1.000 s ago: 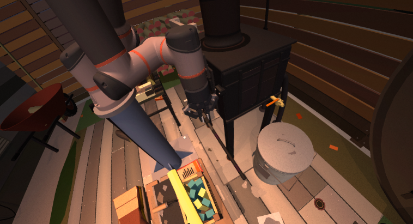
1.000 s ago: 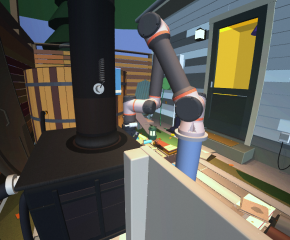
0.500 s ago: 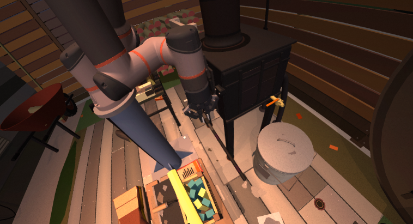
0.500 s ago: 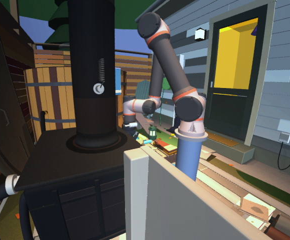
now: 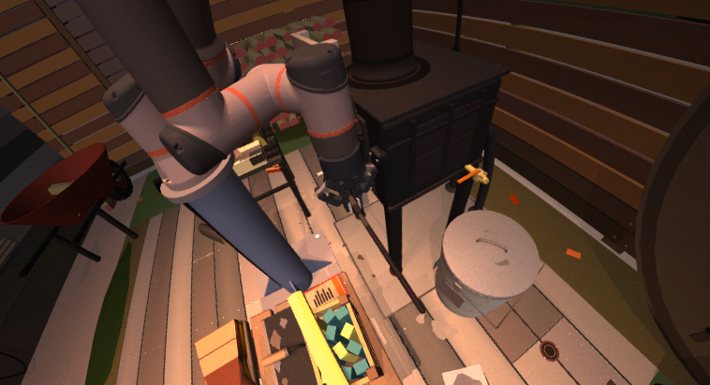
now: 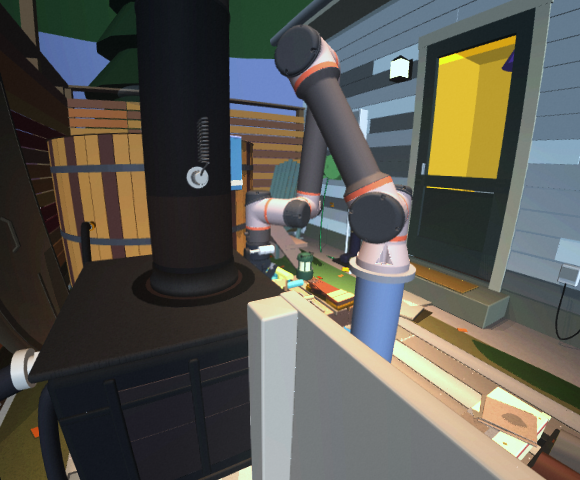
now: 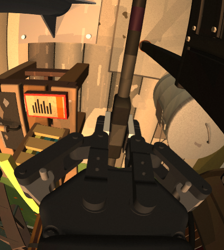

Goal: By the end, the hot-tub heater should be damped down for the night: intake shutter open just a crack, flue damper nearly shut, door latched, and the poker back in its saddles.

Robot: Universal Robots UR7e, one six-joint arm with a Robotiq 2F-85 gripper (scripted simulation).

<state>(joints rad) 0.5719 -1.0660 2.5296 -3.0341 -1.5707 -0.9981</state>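
Note:
The long dark poker slants from beside the black heater down to the stone slabs, its far tip resting near the lidded metal pail. Its brown handle end points up at the heater's near left corner. The heater stands on thin legs, with a tall black flue rising from its top; a round damper knob with a coiled spring handle sits on the flue. My gripper hangs just left of the heater's front and is closed around the poker's handle.
A grey lidded metal pail stands right of the poker's tip. A wooden crate of blocks with a yellow bar lies in front of my base. A red wheelbarrow is far left.

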